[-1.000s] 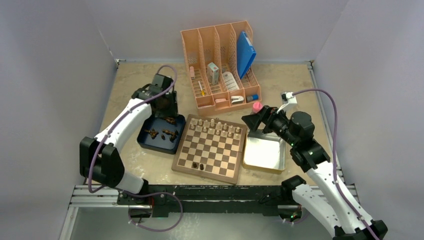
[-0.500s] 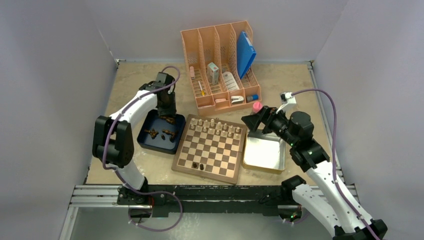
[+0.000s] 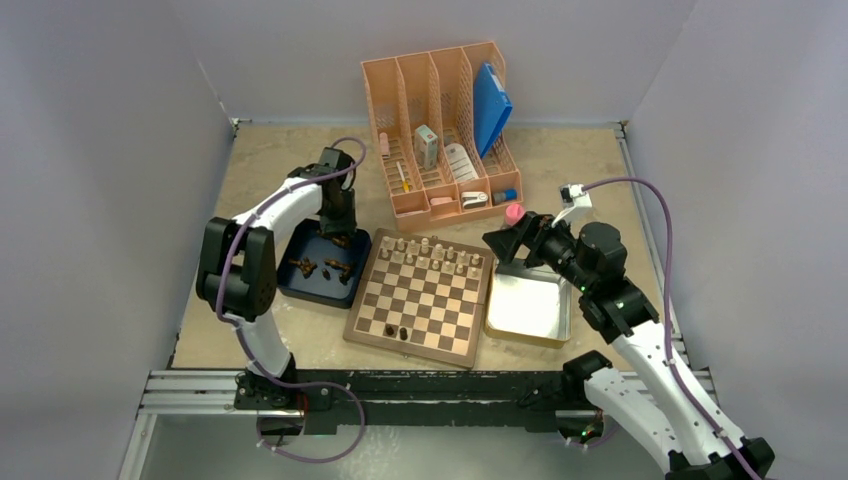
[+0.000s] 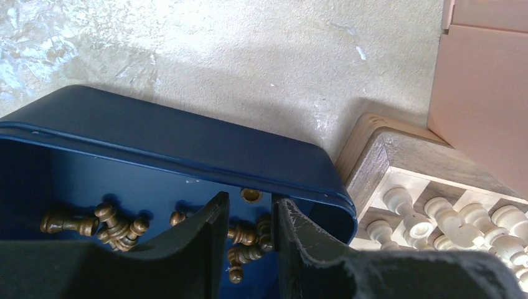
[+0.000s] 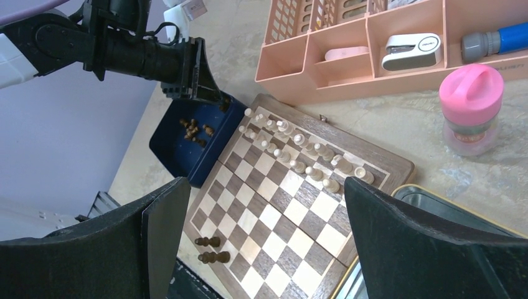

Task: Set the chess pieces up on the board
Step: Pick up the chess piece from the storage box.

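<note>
Left end effector (image 4: 249, 205) hangs in the far right corner of the blue tray (image 4: 155, 134), fingers narrowly apart over dark chess pieces (image 4: 246, 240); whether it grips one, I cannot tell. Two more stand near left on the board (image 3: 440, 300). Right end effector (image 3: 497, 243) gapes wide above the tin (image 3: 525, 305).

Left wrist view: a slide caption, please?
Left gripper low in the blue tray among dark chess pieces, chessboard alongside.

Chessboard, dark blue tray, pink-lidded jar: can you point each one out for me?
chessboard (image 3: 425, 300): top external view, on its bare middle squares.
dark blue tray (image 4: 155, 128): left wrist view, on its outer wall.
pink-lidded jar (image 5: 471, 90): right wrist view, on its pink lid.
</note>
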